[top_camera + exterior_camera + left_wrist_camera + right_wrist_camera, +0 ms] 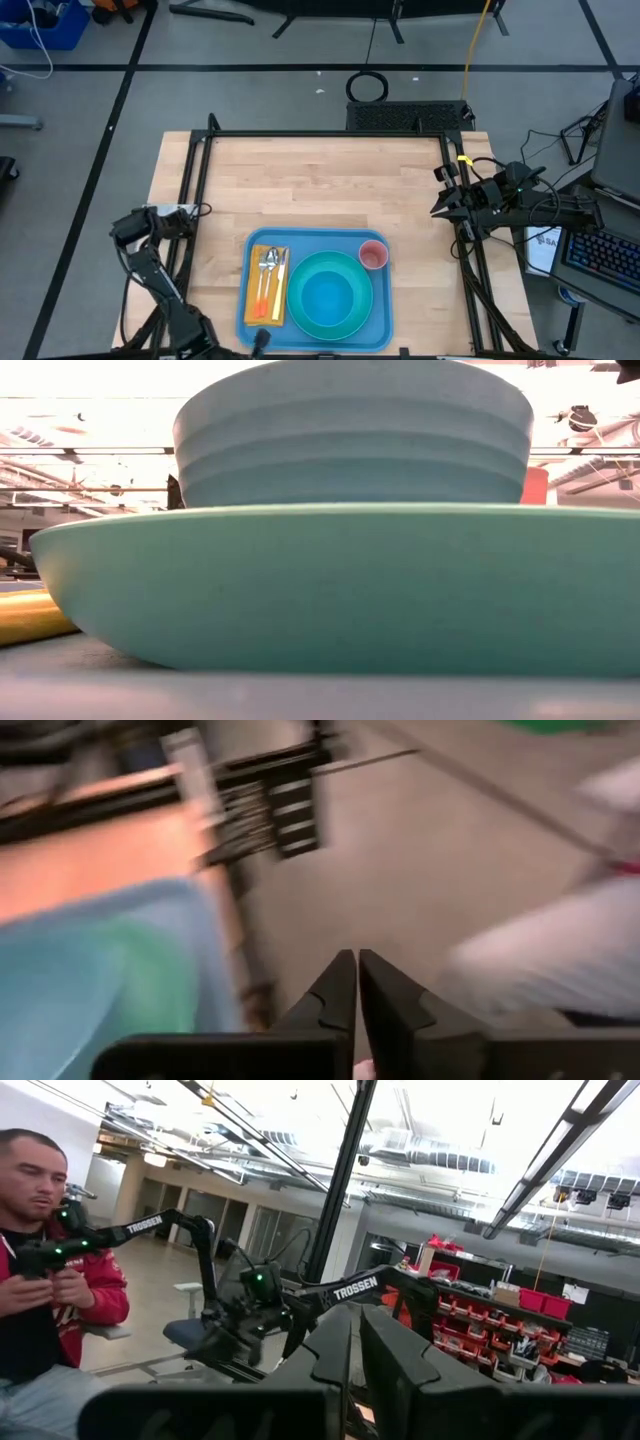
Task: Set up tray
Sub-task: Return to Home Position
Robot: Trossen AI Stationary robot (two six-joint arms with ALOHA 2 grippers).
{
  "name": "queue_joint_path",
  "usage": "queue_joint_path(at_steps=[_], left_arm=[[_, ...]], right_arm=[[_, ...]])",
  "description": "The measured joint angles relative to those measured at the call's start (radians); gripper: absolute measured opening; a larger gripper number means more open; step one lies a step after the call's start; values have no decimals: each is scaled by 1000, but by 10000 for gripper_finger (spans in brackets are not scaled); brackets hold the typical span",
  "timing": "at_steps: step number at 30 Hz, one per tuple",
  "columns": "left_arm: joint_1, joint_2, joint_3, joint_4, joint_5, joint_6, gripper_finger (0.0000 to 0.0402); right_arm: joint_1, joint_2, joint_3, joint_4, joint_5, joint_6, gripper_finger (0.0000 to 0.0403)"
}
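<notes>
The light-blue tray point(380, 318) lies at the table's near edge. On it sit a round turquoise plate point(300, 320) with a bowl point(328, 295) in it, a pink cup point(373, 255) at the far right corner, and a yellow napkin point(250, 300) carrying a fork and spoon point(268, 265). The low view shows the plate point(300, 600), the bowl point(350, 440) and the tray floor point(300, 700) up close. My left gripper point(193, 210) point(356, 970) is shut, over the table's near edge by the tray's near-left corner. My right gripper point(438, 207) point(355, 1340) is shut, raised at the right edge.
A black metal frame point(330, 133) runs along the table's far, left and right edges. Bare wood point(320, 185) stretches between the tray and the far edge. A seated person point(50, 1280) shows in the room beyond, along with other robot arms point(330, 1292).
</notes>
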Motion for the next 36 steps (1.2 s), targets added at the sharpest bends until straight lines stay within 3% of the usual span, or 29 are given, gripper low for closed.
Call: queue_joint_path(at_steps=[4, 9, 15, 19, 25, 36], left_arm=[[50, 0, 0, 145, 287, 220, 39], [144, -11, 0, 213, 500, 327, 46], [270, -60, 0, 167, 656, 364, 33], [321, -133, 0, 137, 622, 388, 6], [363, -335, -73, 121, 659, 466, 5], [335, -877, -623, 327, 422, 477, 5]], right_arm=[[0, 0, 0, 0, 0, 0, 18], [0, 0, 0, 0, 0, 0, 18], [0, 0, 0, 0, 0, 0, 18], [0, 0, 0, 0, 0, 0, 18], [0, 0, 0, 0, 0, 0, 18], [0, 0, 0, 0, 0, 0, 18]])
